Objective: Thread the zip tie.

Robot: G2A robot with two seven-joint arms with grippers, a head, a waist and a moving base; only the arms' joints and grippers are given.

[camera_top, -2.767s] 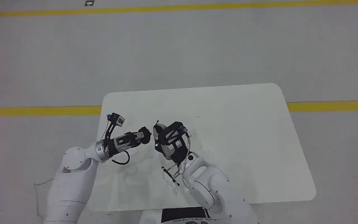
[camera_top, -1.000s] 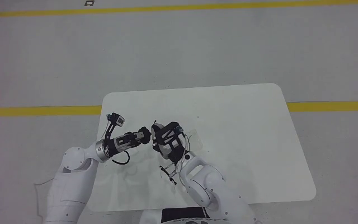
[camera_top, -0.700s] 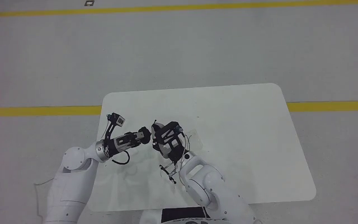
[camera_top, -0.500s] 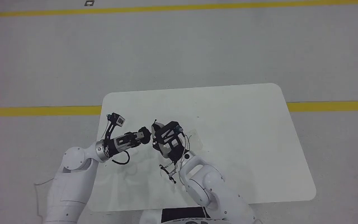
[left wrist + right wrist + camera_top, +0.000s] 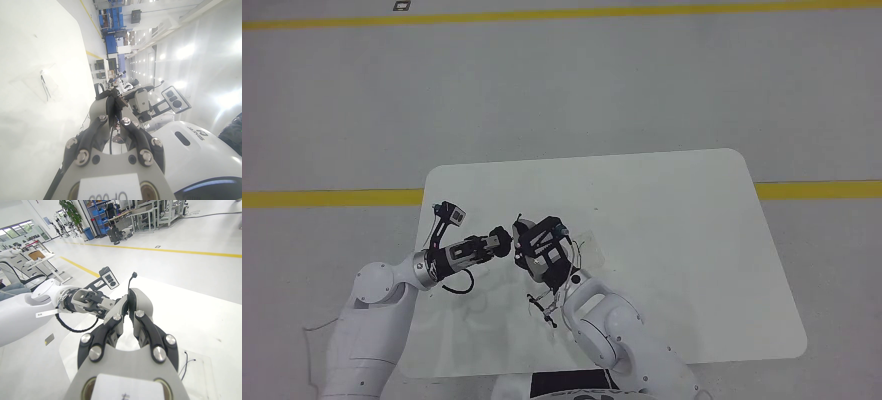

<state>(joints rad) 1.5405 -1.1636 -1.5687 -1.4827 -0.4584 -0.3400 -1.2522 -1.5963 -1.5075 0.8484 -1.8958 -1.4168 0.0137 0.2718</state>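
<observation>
The left pincer [image 5: 504, 240] hangs just beside the right pincer [image 5: 129, 299], almost tip to tip. Its fingers [image 5: 97, 108] are pressed together, but I cannot tell if they nip anything. The right pincer is clamped on the black zip tie [image 5: 129, 286], whose head stands up above its fingertips. Beyond the right pincer, a clear bag [image 5: 198, 362] with thin black strands inside lies flat on the white counter [image 5: 692, 200].

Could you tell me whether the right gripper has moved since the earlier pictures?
Yes, the right gripper has edged slightly toward the table's left edge, closing on the left gripper.
</observation>
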